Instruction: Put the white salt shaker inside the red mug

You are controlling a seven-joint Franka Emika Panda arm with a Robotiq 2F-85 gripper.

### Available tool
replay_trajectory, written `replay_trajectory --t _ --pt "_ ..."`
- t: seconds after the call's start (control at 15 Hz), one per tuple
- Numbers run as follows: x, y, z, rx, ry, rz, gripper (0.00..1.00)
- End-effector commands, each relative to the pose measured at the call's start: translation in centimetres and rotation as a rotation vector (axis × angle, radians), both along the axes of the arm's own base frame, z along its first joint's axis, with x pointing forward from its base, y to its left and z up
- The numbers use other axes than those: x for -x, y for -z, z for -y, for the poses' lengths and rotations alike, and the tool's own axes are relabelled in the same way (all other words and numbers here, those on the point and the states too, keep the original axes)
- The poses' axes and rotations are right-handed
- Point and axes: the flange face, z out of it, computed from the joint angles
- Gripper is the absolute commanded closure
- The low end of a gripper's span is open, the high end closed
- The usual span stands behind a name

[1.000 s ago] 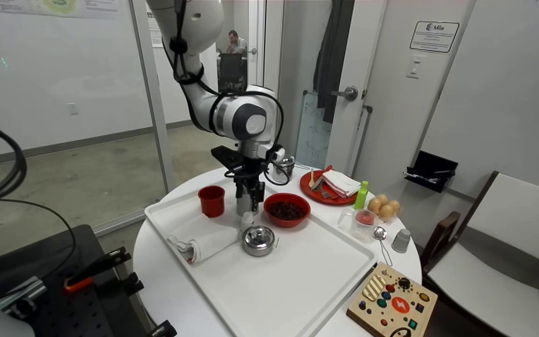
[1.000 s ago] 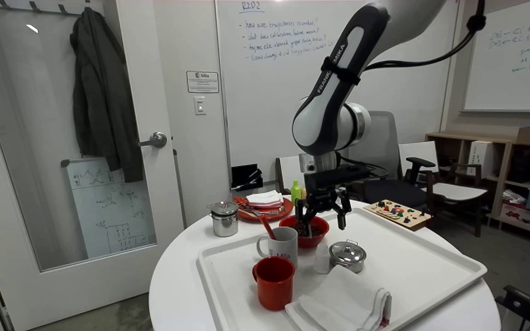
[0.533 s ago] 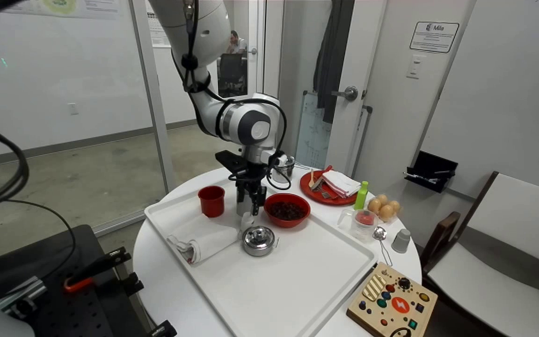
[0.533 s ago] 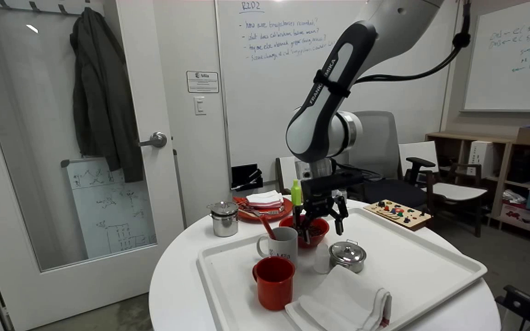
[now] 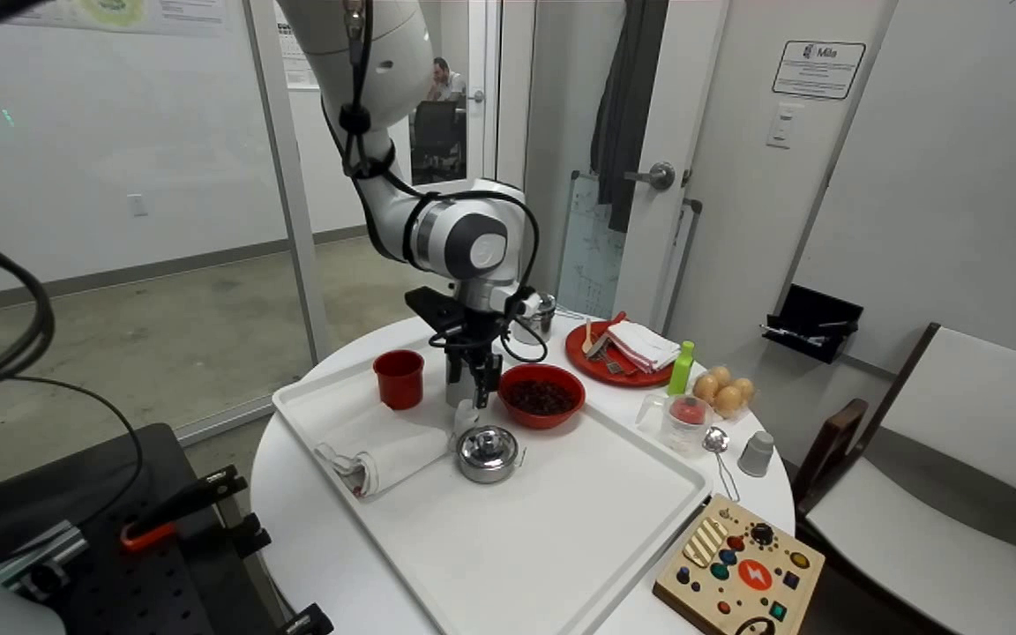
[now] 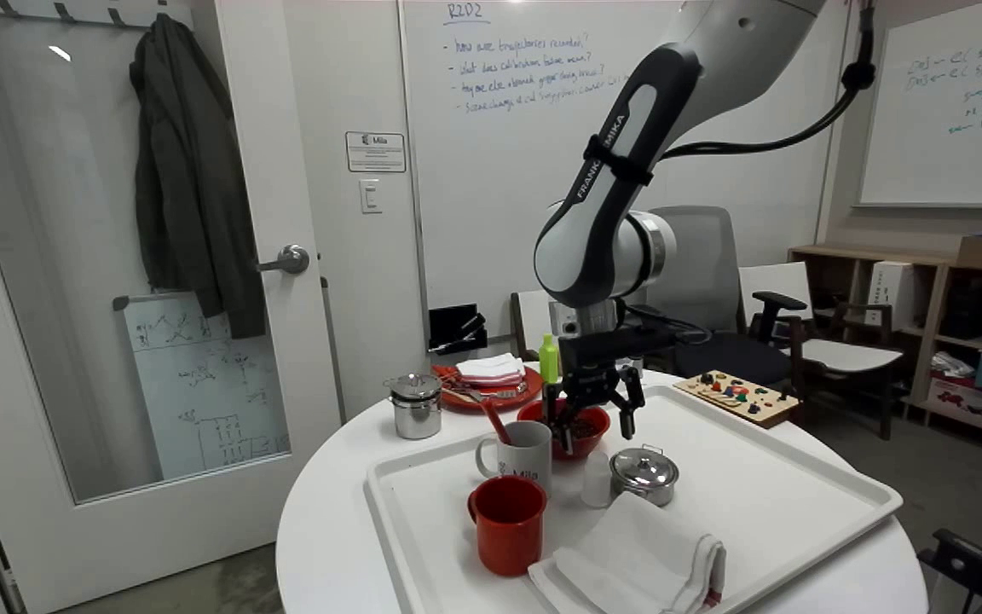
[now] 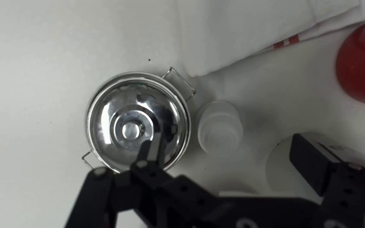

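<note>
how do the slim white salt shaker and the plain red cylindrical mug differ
The slim white salt shaker is narrower than the plain red cylindrical mug. The mug has a wide mouth and side handle; the shaker shows neither. Both stand upright on the white rectangular tray.

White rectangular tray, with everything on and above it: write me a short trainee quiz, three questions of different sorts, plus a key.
1. True or false: the slim white salt shaker stands outside the plain red cylindrical mug.
2. Which thing is directly left of the shaker in the wrist view? A) wide red bowl; B) round lidded shiny steel pot; C) bright green bottle.
3. How do the robot's black fingers stand?

Key:
1. True.
2. B.
3. Apart, gripping nothing.
</note>
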Motion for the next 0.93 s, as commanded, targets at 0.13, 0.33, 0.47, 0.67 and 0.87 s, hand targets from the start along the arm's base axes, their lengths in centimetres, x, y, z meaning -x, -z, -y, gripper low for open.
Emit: replay_trajectory --t 0.13,0.33,0.47,0.67,0.87 --pt "0.3 0.8 0.2 -0.064 0.050 0.035 0.00" --pt "0.4 1.1 0.6 -0.071 0.080 0.033 0.00" --pt "0.3 1.5 0.9 -0.069 0.094 0.027 0.00" --pt "0.3 2.3 1.2 -0.058 0.102 0.014 0.00" --pt "0.3 2.9 0.9 -0.050 0.094 0.006 0.00"
